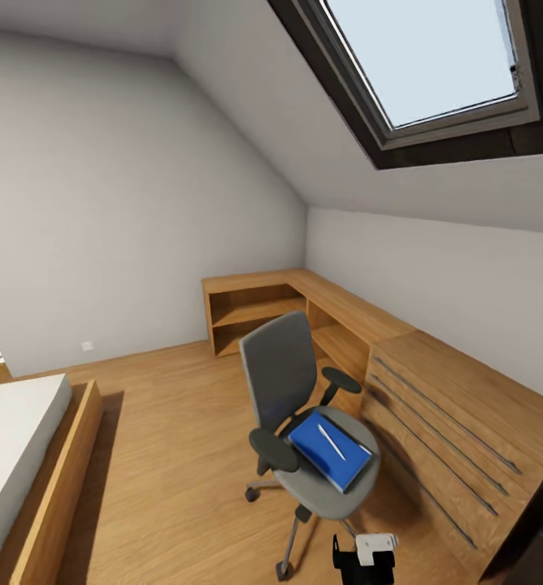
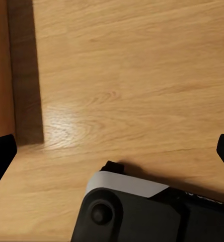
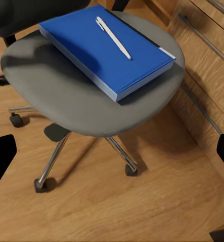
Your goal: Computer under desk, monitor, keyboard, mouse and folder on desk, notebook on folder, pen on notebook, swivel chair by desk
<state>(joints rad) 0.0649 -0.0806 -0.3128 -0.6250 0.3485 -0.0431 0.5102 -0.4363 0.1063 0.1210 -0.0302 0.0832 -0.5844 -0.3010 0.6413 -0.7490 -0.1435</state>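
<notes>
Right gripper [image 3: 112, 146] hangs above the floor just short of the chair [image 1: 308, 406], its two dark fingertips spread wide at either edge of the wrist view and nothing between them. It touches nothing. Left gripper [image 2: 112, 146] is equally wide open and empty, pointing down at bare wood floor [image 2: 132, 75] with part of the robot's own base beneath it.

On the grey seat lies the folder [image 3: 104, 50], flat and turned at an angle, one corner reaching toward the seat's front rim. A pale pen [image 3: 113, 37] rests loose on its cover. A thin dark edge shows along the folder's far side, perhaps the notebook beneath it; I cannot tell. Just beside the chair stands a wooden drawer unit [image 1: 458, 422].

The step in hand looks like picking up the folder. To do it well, the pen should probably go first or be kept level, since it would roll off a tilted cover. A thin flat folder is best taken at the front corner, one finger under and one over, approaching low along the seat. The chair sits on castors, so any sideways push may roll it away.
</notes>
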